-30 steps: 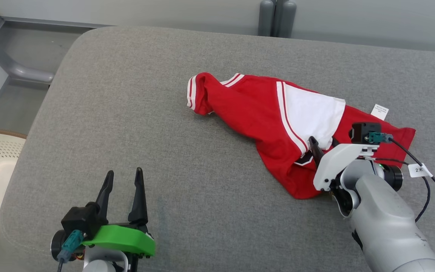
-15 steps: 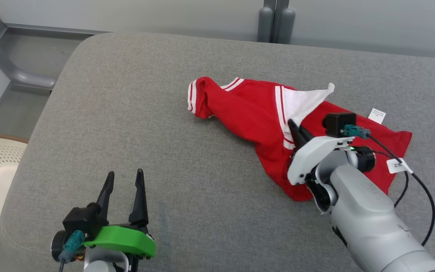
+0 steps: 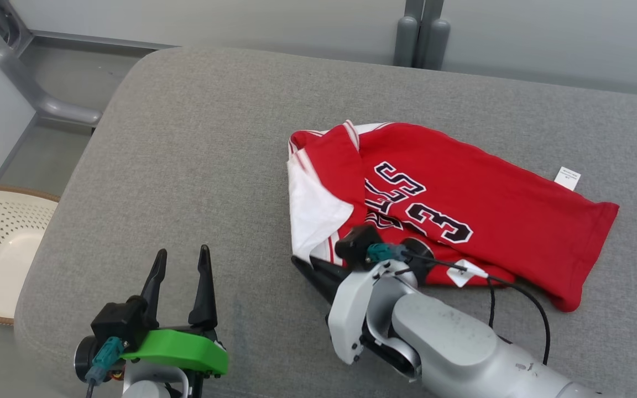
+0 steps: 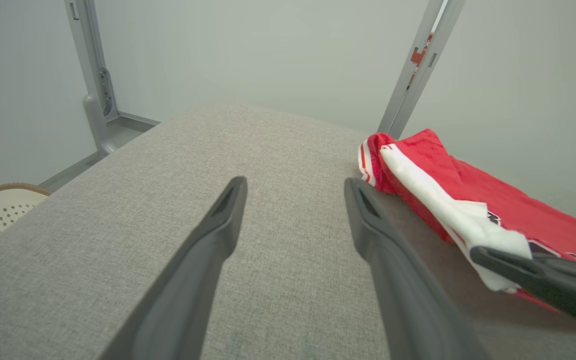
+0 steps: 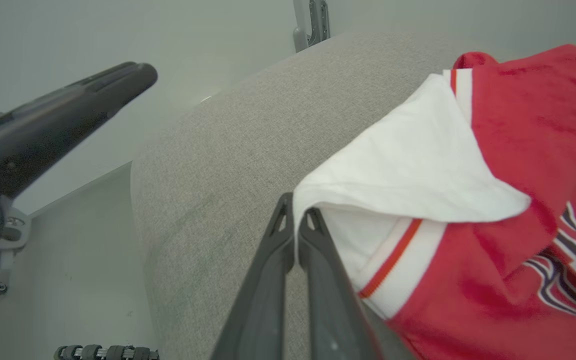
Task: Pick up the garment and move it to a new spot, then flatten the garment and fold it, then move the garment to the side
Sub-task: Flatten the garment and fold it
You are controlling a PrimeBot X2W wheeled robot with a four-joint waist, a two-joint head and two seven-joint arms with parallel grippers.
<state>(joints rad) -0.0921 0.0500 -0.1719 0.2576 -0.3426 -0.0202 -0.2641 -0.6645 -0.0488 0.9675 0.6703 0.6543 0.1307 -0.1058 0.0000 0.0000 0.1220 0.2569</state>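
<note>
The red garment is laid on the right half of the grey worktop, its white corner pinched between the right gripper's fingers. The left gripper is held over the worktop's near edge, fingers spread.

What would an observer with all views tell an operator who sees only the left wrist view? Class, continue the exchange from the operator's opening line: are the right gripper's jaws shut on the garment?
Observer: Yes; in the right wrist view the right gripper has its jaws shut on a white corner of the garment.
Operator: Which face is up?
Observer: The printed one; the head view shows the digit 3.
Operator: Where does its other end lie?
Observer: Its red hem rests on the grey padded surface, at the robot's right.
</note>
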